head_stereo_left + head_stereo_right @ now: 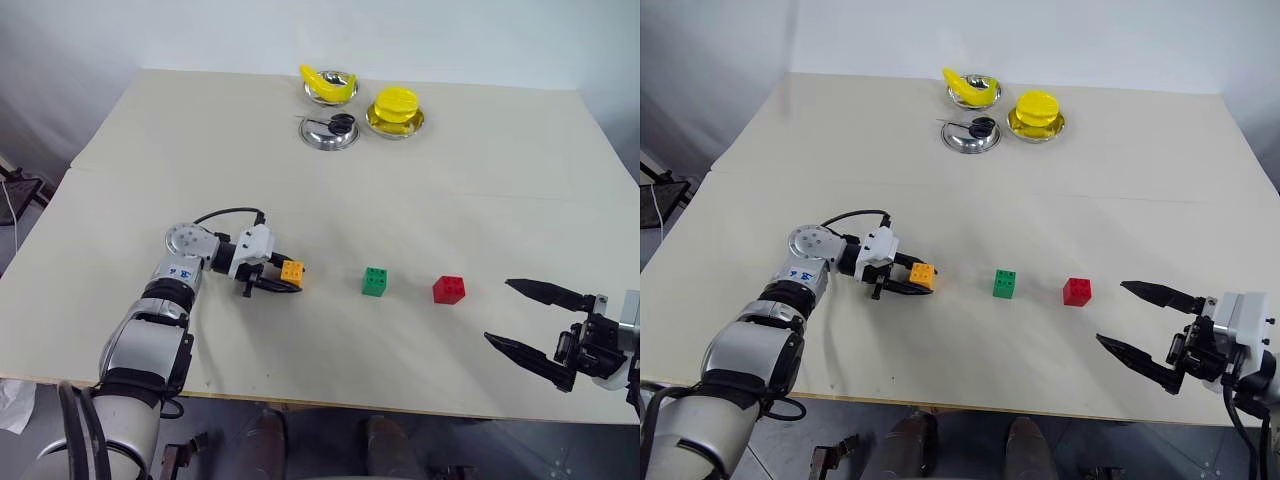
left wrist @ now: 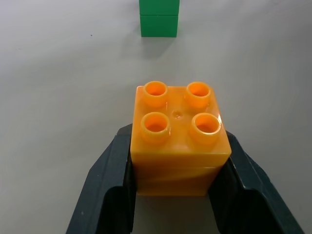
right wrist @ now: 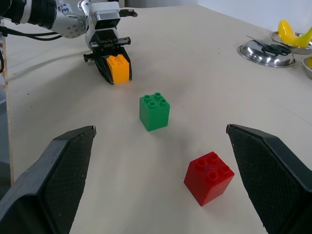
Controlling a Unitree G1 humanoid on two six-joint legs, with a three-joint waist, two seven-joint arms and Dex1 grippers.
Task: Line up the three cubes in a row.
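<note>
Orange cube [image 1: 292, 270] sits on the table [image 1: 450, 180] between the closed fingers of the left gripper [image 1: 283, 279], studs up. Green cube [image 1: 375, 281] and red cube [image 1: 448, 289] stand to its right, apart, roughly in one line. Right gripper [image 1: 525, 318] is wide open, holding nothing, beside the red cube.

Head pair high over the table [image 1: 420, 180], looking forward and down.
Wrist views low, close; both share the green cube [image 3: 154, 111].
</note>
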